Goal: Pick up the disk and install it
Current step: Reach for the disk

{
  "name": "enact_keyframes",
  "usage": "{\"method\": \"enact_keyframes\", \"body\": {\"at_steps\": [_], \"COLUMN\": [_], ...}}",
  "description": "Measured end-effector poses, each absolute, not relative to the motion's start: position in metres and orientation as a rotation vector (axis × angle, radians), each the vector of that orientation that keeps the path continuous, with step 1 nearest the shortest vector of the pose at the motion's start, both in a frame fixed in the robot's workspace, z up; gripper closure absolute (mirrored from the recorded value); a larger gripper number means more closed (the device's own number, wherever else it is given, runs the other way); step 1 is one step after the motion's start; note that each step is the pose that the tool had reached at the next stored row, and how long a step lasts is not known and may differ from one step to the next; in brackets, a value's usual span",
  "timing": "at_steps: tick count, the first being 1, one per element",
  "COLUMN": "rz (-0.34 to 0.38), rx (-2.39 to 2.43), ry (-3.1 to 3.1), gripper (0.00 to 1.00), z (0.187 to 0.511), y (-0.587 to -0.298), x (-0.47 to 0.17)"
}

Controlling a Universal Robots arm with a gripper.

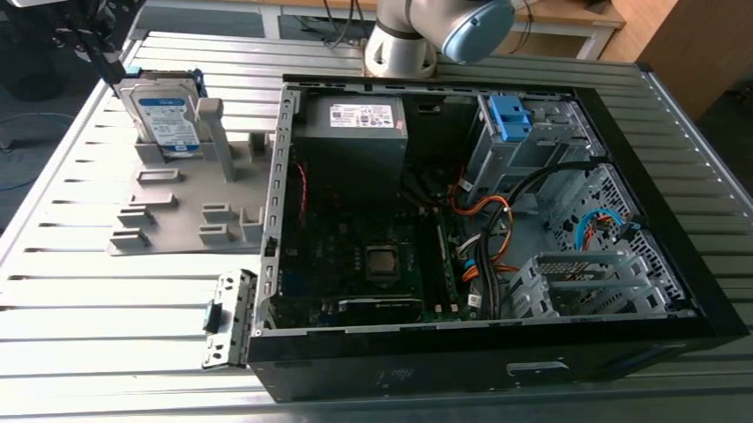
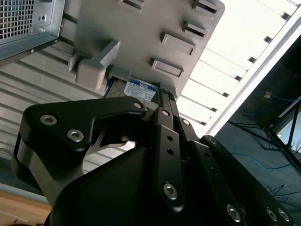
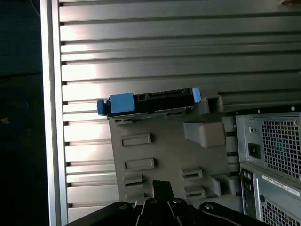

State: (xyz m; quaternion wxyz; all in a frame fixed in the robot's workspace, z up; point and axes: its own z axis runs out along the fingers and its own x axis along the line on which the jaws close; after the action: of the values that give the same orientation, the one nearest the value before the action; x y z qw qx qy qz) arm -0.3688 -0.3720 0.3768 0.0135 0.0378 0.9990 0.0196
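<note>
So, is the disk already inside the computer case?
No, in the exterior view the disk stands upright in the grey holder, outside the open computer case.

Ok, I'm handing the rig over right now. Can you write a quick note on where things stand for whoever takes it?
Gripper: hangs right at the upper edge of the disk; whether it touches cannot be told.
Disk: stands on edge in the grey holder, on the slatted table, at the exterior view's left of the open computer case. Its blue bracket faces up.
Done: approach to the disk.
Left: disk not yet lifted out of the holder, not yet installed in the case.
</note>
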Motion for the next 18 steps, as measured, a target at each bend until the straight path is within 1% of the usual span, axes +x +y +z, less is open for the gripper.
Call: {"method": "enact_keyframes", "body": {"at_steps": [10,18], "rz": [0.061,0.061], "rx": [0.118,0.118], "ry": [3.112,3.112], "gripper": [0.89,0.89], "z": [0.374,0.371], "y": [-0.369,-0.361], "x": [-0.383,-0.395]}}
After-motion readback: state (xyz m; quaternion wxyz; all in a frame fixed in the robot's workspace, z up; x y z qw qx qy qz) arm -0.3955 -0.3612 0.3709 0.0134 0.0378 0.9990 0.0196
